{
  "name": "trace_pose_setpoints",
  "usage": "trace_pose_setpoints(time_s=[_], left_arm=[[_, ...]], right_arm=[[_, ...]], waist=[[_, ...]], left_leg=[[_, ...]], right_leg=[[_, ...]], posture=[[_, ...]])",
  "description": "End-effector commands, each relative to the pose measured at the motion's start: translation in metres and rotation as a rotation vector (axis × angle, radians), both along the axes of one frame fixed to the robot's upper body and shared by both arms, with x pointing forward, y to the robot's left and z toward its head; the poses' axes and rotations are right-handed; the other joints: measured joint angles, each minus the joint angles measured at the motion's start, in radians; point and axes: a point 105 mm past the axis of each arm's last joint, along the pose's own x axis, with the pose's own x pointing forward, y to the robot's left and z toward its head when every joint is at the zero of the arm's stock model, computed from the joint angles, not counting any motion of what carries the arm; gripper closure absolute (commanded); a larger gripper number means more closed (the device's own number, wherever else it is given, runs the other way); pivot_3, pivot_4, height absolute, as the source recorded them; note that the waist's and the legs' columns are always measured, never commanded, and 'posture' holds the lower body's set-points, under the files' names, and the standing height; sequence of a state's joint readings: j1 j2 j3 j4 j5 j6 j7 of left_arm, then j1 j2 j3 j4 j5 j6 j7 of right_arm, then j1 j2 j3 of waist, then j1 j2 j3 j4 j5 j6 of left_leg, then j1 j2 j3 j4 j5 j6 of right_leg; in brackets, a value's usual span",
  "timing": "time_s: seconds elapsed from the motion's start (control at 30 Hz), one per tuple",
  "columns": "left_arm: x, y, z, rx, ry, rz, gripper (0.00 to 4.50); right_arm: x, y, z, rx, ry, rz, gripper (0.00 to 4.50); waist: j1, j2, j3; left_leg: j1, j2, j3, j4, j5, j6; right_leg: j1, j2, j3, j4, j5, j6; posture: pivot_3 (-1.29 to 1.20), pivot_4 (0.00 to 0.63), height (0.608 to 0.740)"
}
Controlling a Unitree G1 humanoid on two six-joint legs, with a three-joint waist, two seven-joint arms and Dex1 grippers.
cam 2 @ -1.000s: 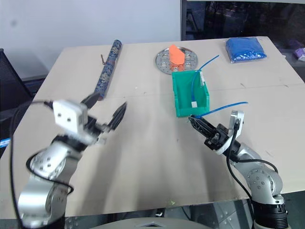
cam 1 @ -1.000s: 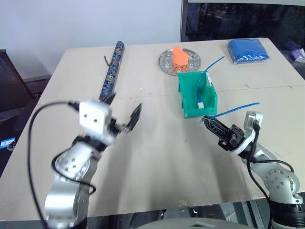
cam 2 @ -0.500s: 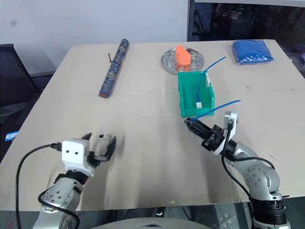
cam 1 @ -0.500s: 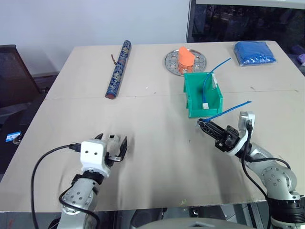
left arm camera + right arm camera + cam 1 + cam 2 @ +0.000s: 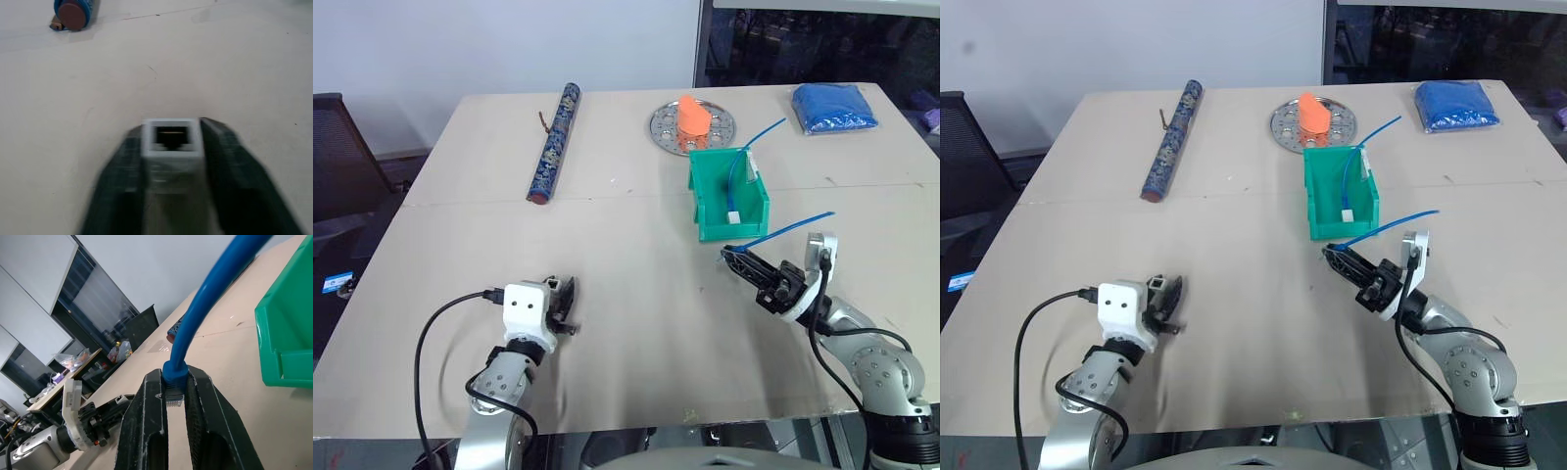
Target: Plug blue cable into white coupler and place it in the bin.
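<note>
Blue cable [image 5: 790, 227] pinched in the right hand [image 5: 736, 258] — white coupler [image 5: 171, 137] clamped between the left hand's [image 5: 560, 305] fingers.

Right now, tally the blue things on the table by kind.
Cables: 2 (blue cable held; second cable in the bin)
Bundle: 1
Patterned roll: 1
Total: 4
</note>
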State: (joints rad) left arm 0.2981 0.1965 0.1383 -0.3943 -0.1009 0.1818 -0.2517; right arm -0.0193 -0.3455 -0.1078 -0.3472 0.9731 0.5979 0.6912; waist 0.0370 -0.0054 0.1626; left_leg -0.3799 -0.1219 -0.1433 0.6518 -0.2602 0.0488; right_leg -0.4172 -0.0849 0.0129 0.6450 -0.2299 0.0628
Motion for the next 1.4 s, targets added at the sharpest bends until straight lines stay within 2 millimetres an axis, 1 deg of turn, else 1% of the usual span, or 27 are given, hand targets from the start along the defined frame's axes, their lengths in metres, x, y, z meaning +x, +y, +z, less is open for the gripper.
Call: trace_pose_setpoints(time_s=[0.03, 0.1, 0.13, 0.17, 0.23, 0.27, 0.33, 0.4, 0.47, 0.57, 0.67, 0.73, 0.83, 0.97, 1.13, 1.4], left_arm=[[0.002, 0.002, 0.007, 0.003, -0.041, 0.014, 3.91], [0.008, -0.004, 0.015, -0.005, -0.077, -0.018, 3.91], [0.017, -0.019, 0.023, -0.028, -0.103, -0.117, 3.91], [0.022, -0.030, 0.029, -0.043, -0.119, -0.191, 3.91], [0.031, -0.055, 0.040, -0.069, -0.141, -0.386, 3.91], [0.035, -0.073, 0.045, -0.067, -0.141, -0.536, 3.91], [0.038, -0.096, 0.050, -0.027, -0.129, -0.777, 3.91], [0.041, -0.113, 0.050, 0.020, -0.096, -0.973, 3.91], [0.041, -0.125, 0.044, 0.096, -0.048, -1.155, 3.91], [0.040, -0.139, 0.035, 0.144, 0.007, -1.342, 3.91], [0.039, -0.152, 0.032, 0.143, 0.035, -1.449, 3.91], [0.040, -0.161, 0.028, 0.164, 0.055, -1.511, 3.91], [0.043, -0.167, 0.020, 0.209, 0.077, -1.552, 3.91], [0.047, -0.167, 0.016, 0.229, 0.099, -1.571, 3.91], [0.049, -0.164, 0.013, 0.246, 0.126, -1.572, 3.91], [0.048, -0.163, 0.012, 0.265, 0.149, -1.575, 3.91]], right_arm=[[-0.002, -0.004, 0.015, 0.005, -0.068, -0.018, 4.50], [-0.002, -0.005, 0.017, -0.020, -0.085, -0.012, 4.50], [-0.001, -0.005, 0.020, -0.047, -0.111, -0.002, 4.50], [0.000, -0.005, 0.024, -0.087, -0.143, 0.017, 4.50], [0.001, -0.002, 0.028, -0.153, -0.194, 0.052, 4.50], [0.000, 0.001, 0.033, -0.197, -0.236, 0.084, 4.50], [0.002, 0.007, 0.039, -0.265, -0.304, 0.131, 4.50], [0.003, 0.014, 0.042, -0.336, -0.369, 0.180, 4.50], [0.004, 0.021, 0.041, -0.417, -0.430, 0.230, 4.50], [0.004, 0.028, 0.034, -0.508, -0.493, 0.288, 4.50], [0.003, 0.031, 0.027, -0.554, -0.516, 0.326, 4.50], [0.001, 0.030, 0.018, -0.606, -0.529, 0.349, 4.50], [0.000, 0.032, 0.011, -0.631, -0.535, 0.363, 4.50], [-0.001, 0.036, 0.002, -0.667, -0.545, 0.382, 4.50], [0.001, 0.036, -0.011, -0.722, -0.540, 0.407, 4.50], [0.008, 0.040, -0.016, -0.726, -0.549, 0.405, 4.50]], waist=[[0.000, 0.000, 0.000], [0.000, 0.000, 0.000], [0.001, 0.000, 0.000], [0.005, 0.000, 0.000], [0.004, 0.000, 0.000], [0.004, 0.000, 0.000], [-0.001, 0.000, 0.000], [-0.011, 0.000, 0.000], [-0.023, 0.000, 0.000], [-0.029, 0.000, 0.000], [-0.028, 0.000, 0.000], [-0.025, 0.000, 0.000], [-0.023, 0.000, 0.000], [-0.028, 0.000, 0.000], [-0.027, 0.000, 0.000], [-0.028, 0.000, 0.000]], left_leg=[[0.000, 0.000, 0.000, 0.000, 0.000, 0.000], [0.000, 0.000, 0.000, 0.000, 0.000, 0.000], [0.000, 0.000, 0.000, 0.000, 0.000, 0.000], [0.000, 0.000, 0.000, 0.000, 0.000, 0.000], [-0.001, 0.000, 0.000, 0.001, 0.001, -0.001], [-0.001, 0.000, 0.000, 0.002, 0.001, -0.001], [0.000, 0.000, 0.001, 0.002, 0.002, 0.000], [0.000, 0.000, 0.001, 0.002, 0.002, 0.000], [0.000, 0.001, 0.001, 0.002, 0.004, -0.004], [-0.001, 0.001, 0.001, 0.001, 0.004, -0.004], [-0.003, 0.001, 0.000, 0.000, 0.004, -0.004], [-0.005, 0.001, -0.001, 0.000, 0.004, -0.004], [-0.006, 0.001, -0.001, 0.001, 0.004, -0.004], [-0.005, 0.001, 0.000, 0.001, 0.004, -0.004], [-0.005, 0.001, 0.000, 0.002, 0.004, -0.004], [-0.004, 0.001, 0.000, 0.002, 0.004, -0.004]], right_leg=[[0.000, 0.000, 0.000, 0.000, 0.000, 0.000], [0.000, 0.000, 0.000, 0.000, 0.000, 0.000], [0.000, 0.000, 0.000, 0.000, 0.000, 0.000], [0.000, 0.000, 0.000, 0.000, 0.000, 0.000], [0.000, 0.000, -0.003, 0.000, 0.001, 0.000], [0.001, 0.000, -0.003, 0.000, 0.001, 0.000], [0.001, 0.001, -0.005, 0.000, 0.002, 0.000], [0.000, 0.001, -0.005, 0.000, 0.002, 0.000], [0.000, 0.002, -0.005, 0.000, 0.002, 0.000], [0.000, 0.002, -0.005, 0.000, 0.002, 0.000], [-0.004, 0.002, -0.004, -0.001, 0.002, 0.000], [-0.005, 0.002, -0.003, -0.001, 0.002, 0.000], [-0.005, 0.001, -0.003, -0.001, 0.002, 0.000], [-0.005, 0.002, -0.001, 0.000, 0.003, 0.000], [-0.005, 0.002, -0.001, 0.001, 0.003, 0.000], [-0.005, 0.002, 0.000, 0.002, 0.003, 0.000]], posture=[[0.00, 0.150, 0.740], [0.00, 0.150, 0.740], [0.00, 0.150, 0.740], [0.00, 0.150, 0.740], [0.00, 0.150, 0.740], [0.00, 0.150, 0.740], [0.00, 0.150, 0.740], [0.00, 0.150, 0.740], [0.00, 0.150, 0.740], [0.00, 0.150, 0.740], [0.00, 0.150, 0.740], [0.00, 0.150, 0.740], [0.00, 0.150, 0.740], [0.00, 0.150, 0.740], [0.00, 0.150, 0.740], [0.00, 0.150, 0.740]])
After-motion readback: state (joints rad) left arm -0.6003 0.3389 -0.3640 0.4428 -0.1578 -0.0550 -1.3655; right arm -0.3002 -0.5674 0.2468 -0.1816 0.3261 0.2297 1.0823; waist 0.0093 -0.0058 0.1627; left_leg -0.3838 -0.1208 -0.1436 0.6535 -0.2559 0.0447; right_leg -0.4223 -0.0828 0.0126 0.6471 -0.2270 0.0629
